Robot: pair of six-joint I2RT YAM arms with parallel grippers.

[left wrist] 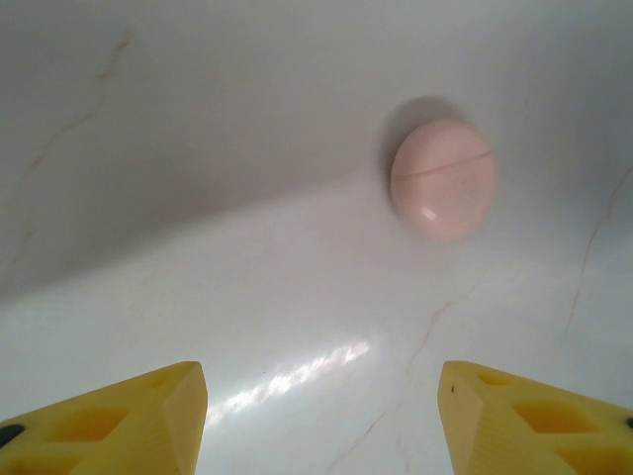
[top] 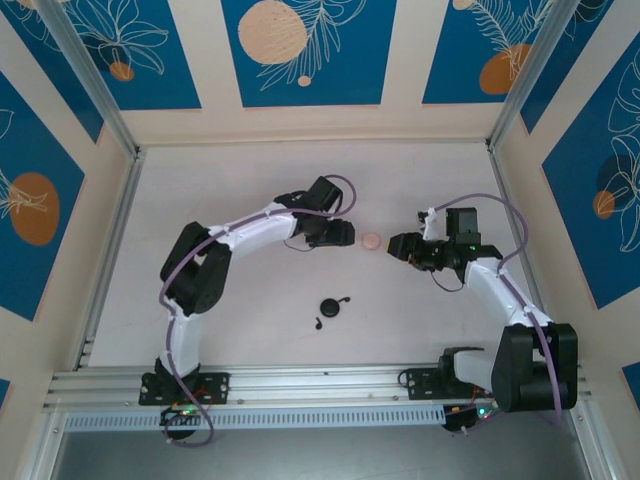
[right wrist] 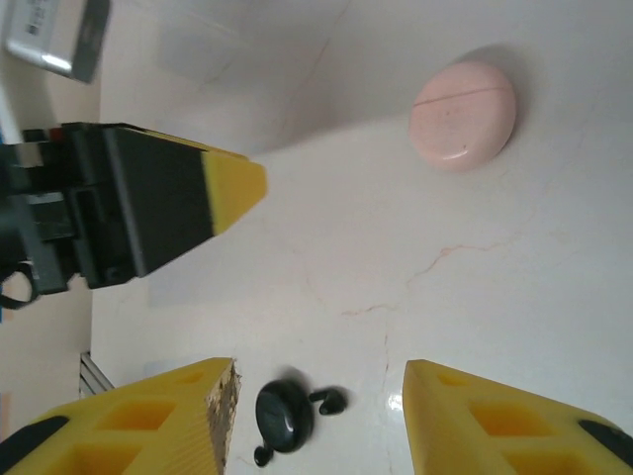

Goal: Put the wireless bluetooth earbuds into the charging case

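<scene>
Pink case (top: pixel 371 240) is seen mid-worktop, lid shut, directly between left gripper (top: pixel 347 234) and right gripper (top: pixel 394 245); both are just beside it, about equally near; it is round, so no grasp axis is favoured; both sets of jaws are held apart, empty; black case (top: pixel 331 307), black earbuds (right wrist: pixel 329 400) beside it, is set well apart toward the near edge; the pink case's inside is hidden; the black lid's state can't be made out.
</scene>
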